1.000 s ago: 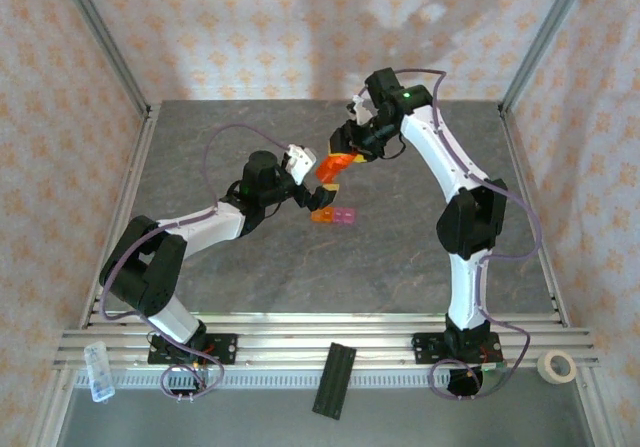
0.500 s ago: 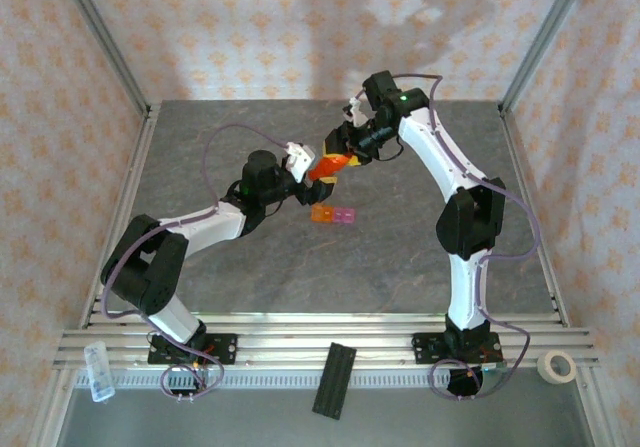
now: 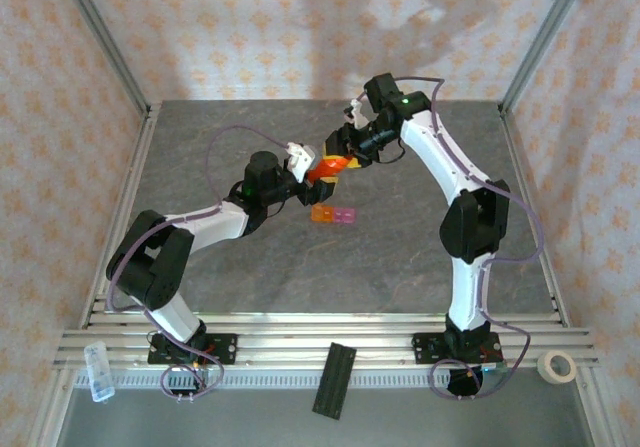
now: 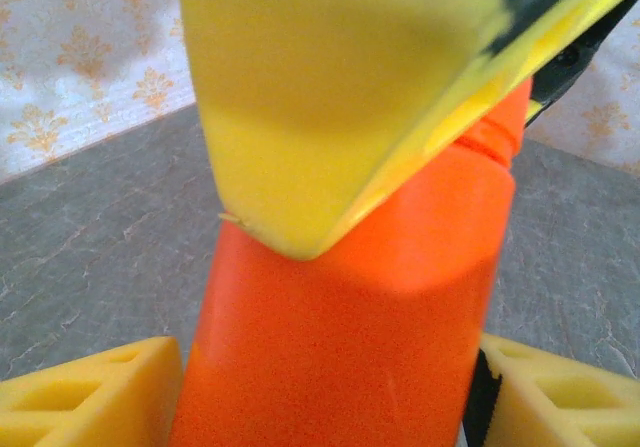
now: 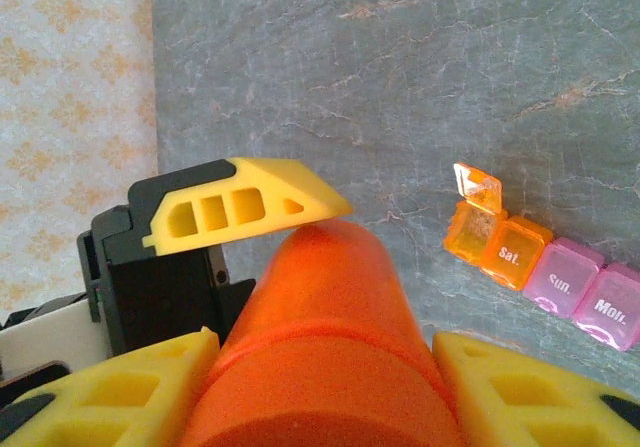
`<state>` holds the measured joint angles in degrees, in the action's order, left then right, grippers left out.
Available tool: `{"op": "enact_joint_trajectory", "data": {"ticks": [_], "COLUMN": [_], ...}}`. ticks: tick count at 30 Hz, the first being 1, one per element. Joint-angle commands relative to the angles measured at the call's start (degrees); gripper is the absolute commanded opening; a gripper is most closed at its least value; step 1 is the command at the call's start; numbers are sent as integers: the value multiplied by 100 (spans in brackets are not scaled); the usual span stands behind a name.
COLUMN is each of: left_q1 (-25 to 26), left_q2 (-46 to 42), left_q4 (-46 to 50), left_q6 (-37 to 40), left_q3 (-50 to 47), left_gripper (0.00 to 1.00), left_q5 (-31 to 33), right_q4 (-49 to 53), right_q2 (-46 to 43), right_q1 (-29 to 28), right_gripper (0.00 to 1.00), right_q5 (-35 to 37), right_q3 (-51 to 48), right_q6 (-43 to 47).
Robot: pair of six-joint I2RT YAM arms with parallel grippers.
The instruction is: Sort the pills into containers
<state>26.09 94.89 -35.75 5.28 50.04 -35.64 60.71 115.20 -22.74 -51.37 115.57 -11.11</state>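
An orange bottle (image 3: pixel 328 167) hangs tilted in the air above the table, held by my right gripper. My right gripper (image 3: pixel 348 155) is shut on its wide upper end (image 5: pixel 320 367), its fingers on either side of it. My left gripper (image 3: pixel 312 179) is closing around the bottle's lower body (image 4: pixel 350 297), one yellow finger (image 5: pixel 240 207) at its far end. The containers (image 3: pixel 333 214) lie flat on the table just below, a strip of orange and pink cells (image 5: pixel 545 267) with the end orange cell's lid (image 5: pixel 478 184) raised. The pills are too small to make out.
The grey table (image 3: pixel 400 267) is fenced by metal frame posts and patterned walls. On the near rail lie a black bar (image 3: pixel 335 379), a tape roll (image 3: pixel 557 367) at the right and a clear small case (image 3: pixel 100 370) at the left.
My left gripper has partly closed its fingers around the bottle. The right gripper with the bottle shifted slightly.
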Motion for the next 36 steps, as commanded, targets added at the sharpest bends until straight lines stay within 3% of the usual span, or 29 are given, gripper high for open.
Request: {"op": "enact_joint_trajectory", "data": {"ticks": [1, 12, 23, 31, 36], "left_q1": [-17, -20, -16, -34, -93], "left_q2": [97, 63, 59, -48, -111], "left_q4": [-234, -191, -196, 61, -90], "left_q6": [-166, -282, -562, -792, -968], "left_q3": [30, 140, 318, 399, 349], "left_gripper": [70, 62, 40, 20, 12], "left_q5": [-181, -268, -366, -197, -104], "right_q4": [-305, -422, -529, -948, -1424], "right_q2": [-361, -513, -547, -809, -1275], "right_q1": [-36, -35, -36, 167, 535], "right_gripper": [35, 35, 37, 71, 82], "right_q5": [-261, -298, -257, 208, 339], "right_q3": [-76, -380, -466, -556, -1028], "right_q6": [-96, -133, -210, -647, -966]}}
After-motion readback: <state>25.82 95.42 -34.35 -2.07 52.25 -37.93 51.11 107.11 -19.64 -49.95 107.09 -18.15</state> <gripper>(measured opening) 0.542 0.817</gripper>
